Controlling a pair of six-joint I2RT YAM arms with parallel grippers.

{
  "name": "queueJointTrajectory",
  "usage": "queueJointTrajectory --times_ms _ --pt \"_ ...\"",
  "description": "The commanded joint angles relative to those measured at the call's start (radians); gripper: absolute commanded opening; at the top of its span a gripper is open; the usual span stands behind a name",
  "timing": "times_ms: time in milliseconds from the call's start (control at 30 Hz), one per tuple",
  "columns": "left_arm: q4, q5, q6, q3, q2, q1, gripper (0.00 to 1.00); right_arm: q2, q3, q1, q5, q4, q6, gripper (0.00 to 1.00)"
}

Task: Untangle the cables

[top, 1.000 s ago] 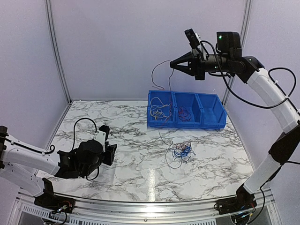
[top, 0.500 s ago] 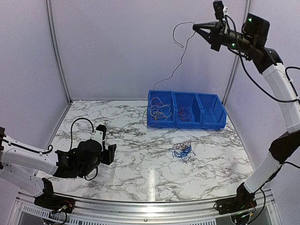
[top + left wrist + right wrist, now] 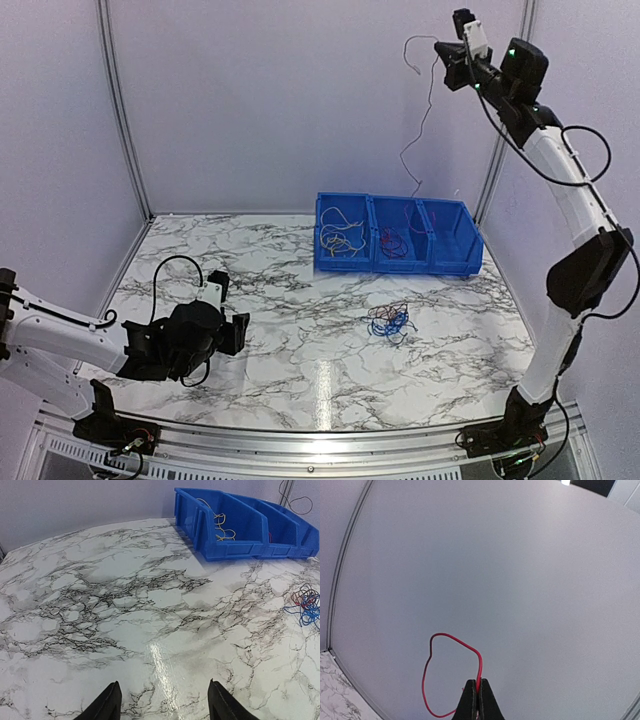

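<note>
While the right end effector (image 3: 441, 47) is raised high by the back wall at the upper right, its fingers are pinched shut on a thin red wire (image 3: 480, 667). The wire curls into a loop beside the grip. In the top view it hangs down in a loose line, and its lower end shows just over the back edge of the blue bin (image 3: 455, 262). That bin stands at the far side of the marble desk (image 3: 280, 290) and has three compartments. Yellow and white wires (image 3: 340, 238) lie in the left one and a few red strands (image 3: 392, 240) in the middle one. On the desk in front of the bin rests a small tangled bunch of cables (image 3: 388, 320), mostly blue with some red. The left end effector (image 3: 164, 706) hovers low over the near left part of the desk, fingers spread wide and holding nothing, well apart from the bunch.
</note>
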Motion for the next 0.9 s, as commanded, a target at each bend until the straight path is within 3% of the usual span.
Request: queueJointTrajectory --times_ms 0,500,733,867 --pt "-0.037 -0.013 0.004 0.034 -0.006 0.004 0.61 0.094 0.013 -0.036 0.033 0.058 -0.008 0.00" --pt "-0.064 -0.030 0.009 0.063 0.042 0.004 0.63 0.138 -0.038 -0.084 -0.086 0.045 0.081 0.00" --pt "-0.067 0.010 0.012 0.096 0.075 0.004 0.62 0.054 -0.366 -0.117 -0.116 0.190 0.139 0.00" --pt "-0.073 0.039 0.004 0.097 0.051 0.004 0.63 0.057 -0.485 -0.119 -0.173 0.180 0.149 0.00"
